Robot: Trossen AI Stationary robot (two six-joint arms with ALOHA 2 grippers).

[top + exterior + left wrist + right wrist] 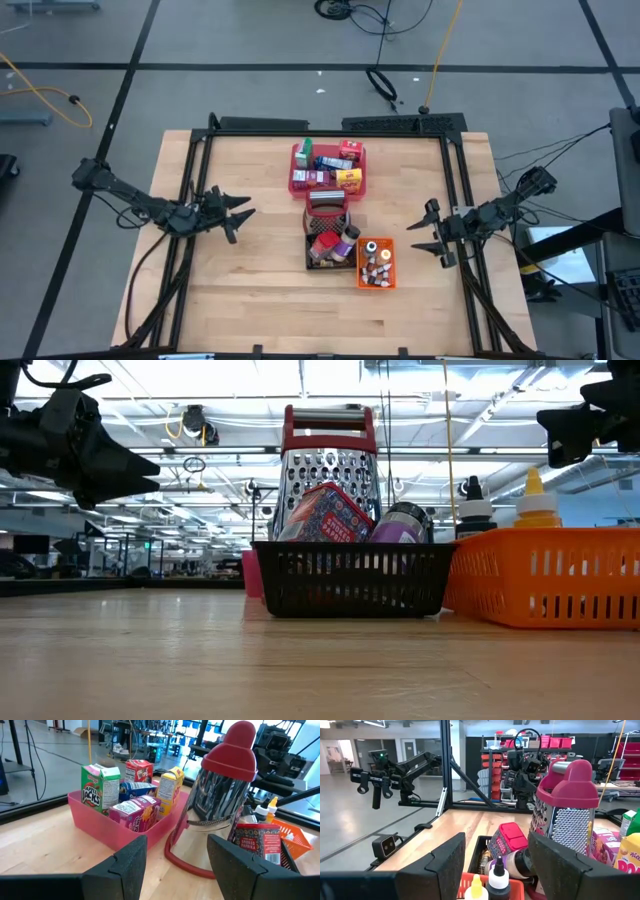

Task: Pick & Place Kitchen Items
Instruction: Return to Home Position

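Counter (300,660), wooden, carries three containers in a row down its middle. Red tray (100,827): small cereal boxes (100,790), some upright, packed close. Black wire basket (350,575), grater (328,470) standing tall behind it: paprika can (260,845), purple jar (400,525). Orange bin (560,575): small bottles (372,258). Left end effector (238,214) and right end effector (428,236) hang above the counter on either side, fingers apart, holding nothing. Risk, as judged: a low sweep toward rest could clip the grater and tip the light basket. Obscured: bottle count, basket floor, most labels; tray mostly hidden behind basket in the low view.
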